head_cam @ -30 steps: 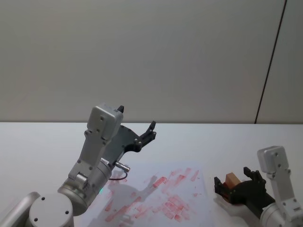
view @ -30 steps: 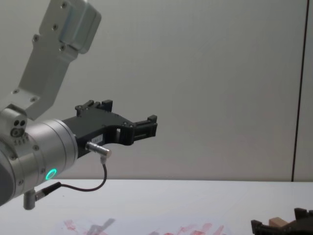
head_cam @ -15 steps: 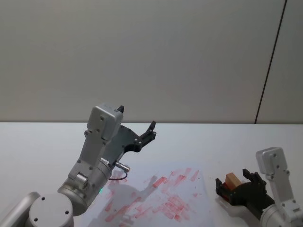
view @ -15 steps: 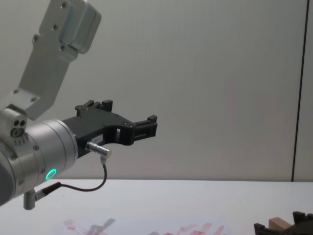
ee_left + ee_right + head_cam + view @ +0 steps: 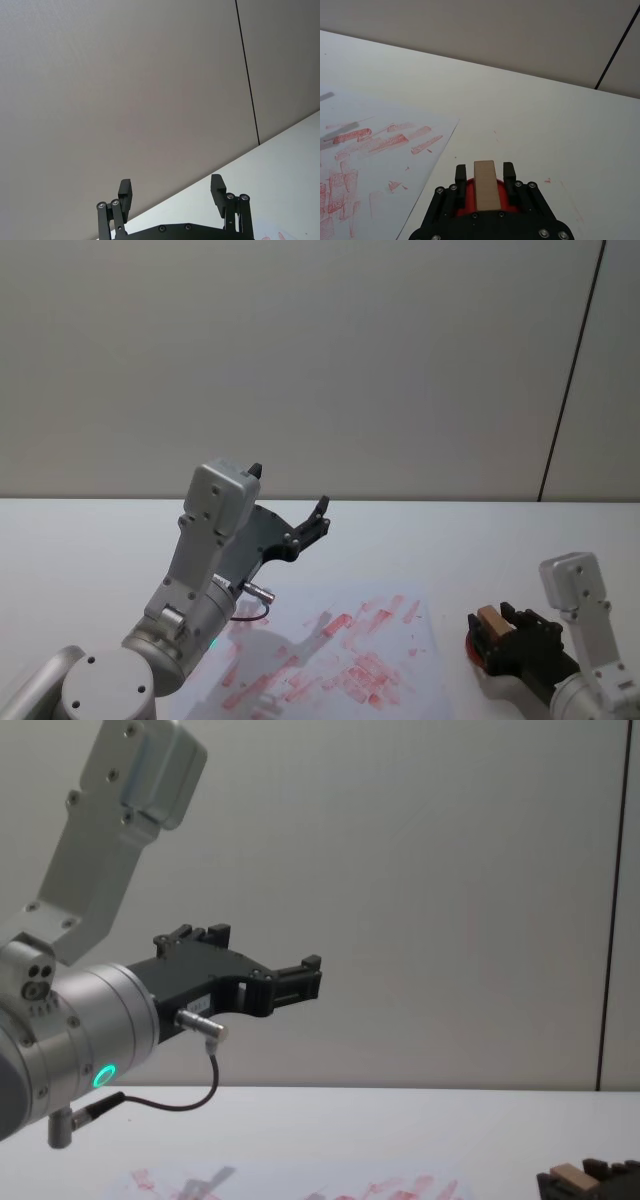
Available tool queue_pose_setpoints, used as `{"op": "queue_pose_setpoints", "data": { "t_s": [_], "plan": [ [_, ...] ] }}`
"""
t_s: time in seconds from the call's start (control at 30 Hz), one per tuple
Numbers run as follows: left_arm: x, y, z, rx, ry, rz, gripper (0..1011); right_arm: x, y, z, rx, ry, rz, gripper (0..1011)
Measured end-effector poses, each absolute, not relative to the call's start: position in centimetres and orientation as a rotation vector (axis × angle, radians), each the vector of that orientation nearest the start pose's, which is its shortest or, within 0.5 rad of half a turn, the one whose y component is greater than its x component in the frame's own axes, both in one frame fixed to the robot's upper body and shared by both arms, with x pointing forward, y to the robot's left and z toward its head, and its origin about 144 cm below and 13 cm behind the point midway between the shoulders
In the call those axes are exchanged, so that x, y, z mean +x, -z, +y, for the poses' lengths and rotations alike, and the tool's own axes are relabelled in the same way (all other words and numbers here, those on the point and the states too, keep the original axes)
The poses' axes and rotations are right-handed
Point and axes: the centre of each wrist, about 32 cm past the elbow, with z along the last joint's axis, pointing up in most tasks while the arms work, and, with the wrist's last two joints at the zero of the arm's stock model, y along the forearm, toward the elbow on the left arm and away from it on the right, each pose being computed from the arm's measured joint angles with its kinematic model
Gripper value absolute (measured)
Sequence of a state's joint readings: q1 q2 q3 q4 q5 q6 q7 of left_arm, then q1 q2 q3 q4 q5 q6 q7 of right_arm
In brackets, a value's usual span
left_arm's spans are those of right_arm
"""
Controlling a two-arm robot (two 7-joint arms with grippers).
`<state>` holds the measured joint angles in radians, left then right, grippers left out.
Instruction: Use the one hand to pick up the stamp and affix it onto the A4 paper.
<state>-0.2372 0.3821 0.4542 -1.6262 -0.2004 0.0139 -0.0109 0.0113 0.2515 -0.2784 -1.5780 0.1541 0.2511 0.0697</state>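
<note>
You are closing the right hand (image 5: 485,170) around the stamp on a red ink pad (image 5: 464,202) on the desk (image 5: 545,125) beside the paper (image 5: 370,165), with pressing it onto the sheet yet to do, and the left hand (image 5: 171,192) is hanging open, raised.

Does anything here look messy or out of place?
The A4 paper is messy: crowded with overlapping red prints and smears, and red specks dot the table beside it. The stamp sits straight in the right gripper.
</note>
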Motion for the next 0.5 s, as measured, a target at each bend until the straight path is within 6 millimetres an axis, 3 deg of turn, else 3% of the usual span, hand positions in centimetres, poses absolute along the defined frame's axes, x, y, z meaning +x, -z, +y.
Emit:
{"op": "queue_pose_setpoints", "data": {
  "t_s": [0.3,0.5],
  "plan": [
    [49.2,-120.44,19.84,0.061,-1.124,-0.268,1002,44.99,-113.24,-21.39,-0.312,1.228,0.128,232],
    [49.2,-120.44,19.84,0.061,-1.124,-0.268,1002,45.04,-113.3,-21.34,-0.303,1.227,0.123,219]
  ]
}}
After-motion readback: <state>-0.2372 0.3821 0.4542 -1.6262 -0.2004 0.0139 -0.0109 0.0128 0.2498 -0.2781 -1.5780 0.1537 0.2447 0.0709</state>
